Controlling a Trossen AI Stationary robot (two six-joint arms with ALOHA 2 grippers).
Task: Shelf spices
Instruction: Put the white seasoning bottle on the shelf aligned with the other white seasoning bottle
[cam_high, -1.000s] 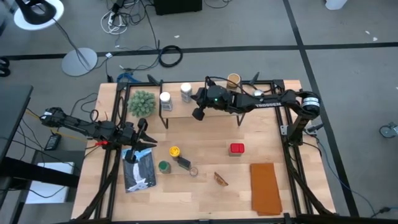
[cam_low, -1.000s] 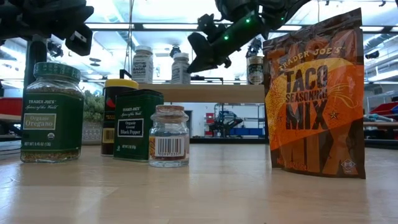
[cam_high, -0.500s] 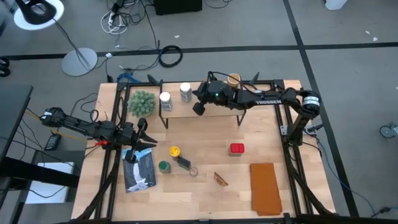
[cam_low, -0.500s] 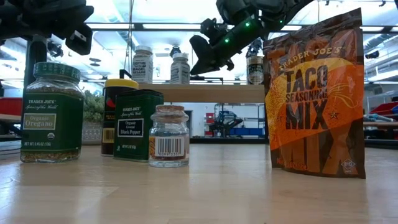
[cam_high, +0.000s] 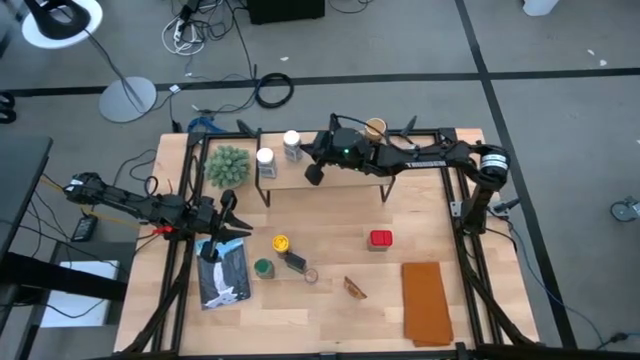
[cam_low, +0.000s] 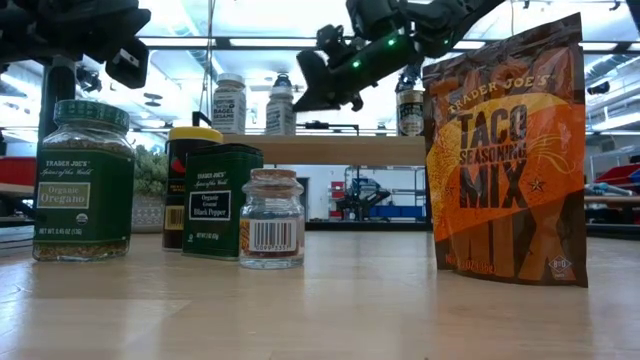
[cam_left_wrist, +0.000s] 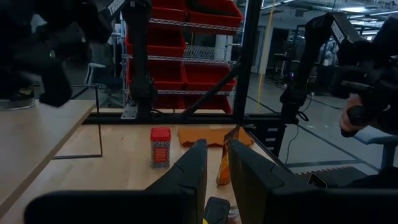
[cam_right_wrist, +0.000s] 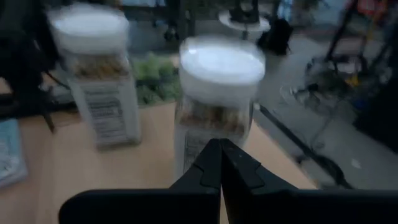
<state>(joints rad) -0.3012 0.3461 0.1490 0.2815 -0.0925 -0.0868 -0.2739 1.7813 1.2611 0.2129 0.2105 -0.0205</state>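
Note:
The shelf (cam_high: 340, 172), a light plank on black wire legs, stands at the table's far side. On it are two white-lidded spice jars (cam_high: 265, 157) (cam_high: 291, 143) and a tan cylinder (cam_high: 375, 128). My right gripper (cam_high: 304, 152) is shut, its tips at the jar nearer the middle (cam_right_wrist: 219, 106). On the table stand a yellow-lidded jar (cam_high: 280, 243), a green-lidded jar (cam_high: 262, 267), a black box (cam_high: 294, 262) and a red tin (cam_high: 380, 239). My left gripper (cam_high: 228, 214) waits at the table's left edge, open by a narrow gap (cam_left_wrist: 216, 171), touching nothing. My right gripper pushes the white-lidded jar with its shut fingertips (cam_right_wrist: 211, 155) set against the lower part of the jar's side wall (cam_right_wrist: 214, 132). The fingers come from the table's right, slanting slightly down. The jar stands on its base on the shelf's plank (cam_low: 330, 150).
A fuzzy green plant ball (cam_high: 228, 165) sits left of the shelf. An orange cloth lies at the near right, a blue-and-white packet (cam_high: 224, 275) at the near left, and a small clear jar (cam_high: 312, 274) and an upright seasoning pouch between them.
My right gripper, still shut, has gone along the shelf toward the table's left and far edge. The white-lidded jar in front of it has slid the same way on the plank, closer to the other white-lidded jar.

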